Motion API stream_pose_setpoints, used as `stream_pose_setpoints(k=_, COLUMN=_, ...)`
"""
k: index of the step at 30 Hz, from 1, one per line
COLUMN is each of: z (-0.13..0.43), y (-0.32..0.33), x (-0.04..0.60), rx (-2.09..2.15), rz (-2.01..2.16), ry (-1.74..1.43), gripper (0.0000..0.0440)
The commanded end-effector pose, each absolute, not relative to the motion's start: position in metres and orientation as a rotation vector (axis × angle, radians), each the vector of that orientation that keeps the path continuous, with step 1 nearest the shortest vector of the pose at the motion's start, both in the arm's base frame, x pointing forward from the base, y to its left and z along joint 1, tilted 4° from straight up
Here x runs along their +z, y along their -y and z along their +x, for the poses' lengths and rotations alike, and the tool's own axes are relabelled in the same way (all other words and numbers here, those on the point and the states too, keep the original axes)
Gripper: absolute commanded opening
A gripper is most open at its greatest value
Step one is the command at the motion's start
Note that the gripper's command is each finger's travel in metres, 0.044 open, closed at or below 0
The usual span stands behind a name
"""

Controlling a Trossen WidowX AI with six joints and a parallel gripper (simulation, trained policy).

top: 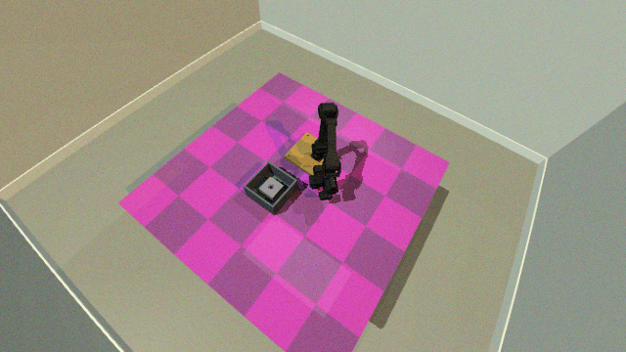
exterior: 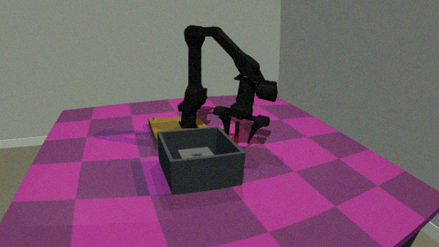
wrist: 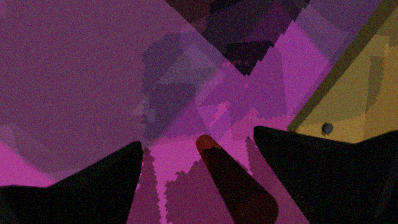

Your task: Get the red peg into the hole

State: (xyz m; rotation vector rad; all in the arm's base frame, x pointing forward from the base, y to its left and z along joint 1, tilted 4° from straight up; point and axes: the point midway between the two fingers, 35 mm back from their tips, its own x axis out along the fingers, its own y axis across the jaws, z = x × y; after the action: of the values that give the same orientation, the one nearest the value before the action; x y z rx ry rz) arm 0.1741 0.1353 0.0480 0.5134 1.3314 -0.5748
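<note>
The red peg (exterior: 236, 132) (wrist: 242, 190) stands upright on the checkered table beside the box. My gripper (exterior: 238, 138) (wrist: 199, 140) points down around it, with one finger on each side and gaps visible between peg and fingers. The fingers are open and hold nothing. In the wrist view the peg is nearer the right finger. The open dark grey box (top: 261, 201) (exterior: 206, 175) holds a pale plate (top: 277, 192) (exterior: 186, 151) with a small hole in its middle; no peg is in it. In the top view the arm hides the peg.
A yellow-brown board (top: 297, 153) (exterior: 164, 124) (wrist: 350, 120) lies under the arm's base, behind the box and beside the gripper. The box walls rise between the peg and the plate. The pink and purple checkered table (top: 337, 230) (exterior: 281, 192) carries everything.
</note>
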Motion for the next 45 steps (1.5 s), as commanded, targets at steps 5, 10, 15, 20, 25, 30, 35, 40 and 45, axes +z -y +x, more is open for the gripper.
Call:
stream_pose_setpoints(k=5, z=0.173, y=-0.132, x=0.03, rx=-0.603, rz=0.482, ry=-1.366, gripper=0.0159)
stream_pose_setpoints(k=10, z=0.172, y=-0.129, x=0.028, rx=-0.637, rz=0.465, ry=-1.38, gripper=0.004)
stream_pose_setpoints(k=15, z=0.179, y=-0.126, x=0.036, rx=-0.647, rz=0.444, ry=-1.358, gripper=0.0)
stream_pose_setpoints(k=20, z=0.188, y=-0.119, x=0.059, rx=-0.646, rz=0.428, ry=-1.306, gripper=0.0)
stream_pose_setpoints(k=25, z=0.197, y=-0.112, x=0.087, rx=-0.649, rz=0.434, ry=-1.257, gripper=0.0)
stream_pose_setpoints(k=30, z=0.209, y=-0.103, x=0.115, rx=-0.665, rz=0.464, ry=-1.198, gripper=0.0)
stream_pose_setpoints(k=35, z=0.22, y=-0.09, x=0.132, rx=-0.707, rz=0.501, ry=-1.143, gripper=0.0002)
stream_pose_setpoints(k=40, z=0.236, y=-0.073, x=0.144, rx=-0.754, rz=0.542, ry=-1.086, gripper=0.0)
stream_pose_setpoints(k=45, z=0.251, y=-0.055, x=0.151, rx=-0.801, rz=0.578, ry=-1.039, gripper=0.0)
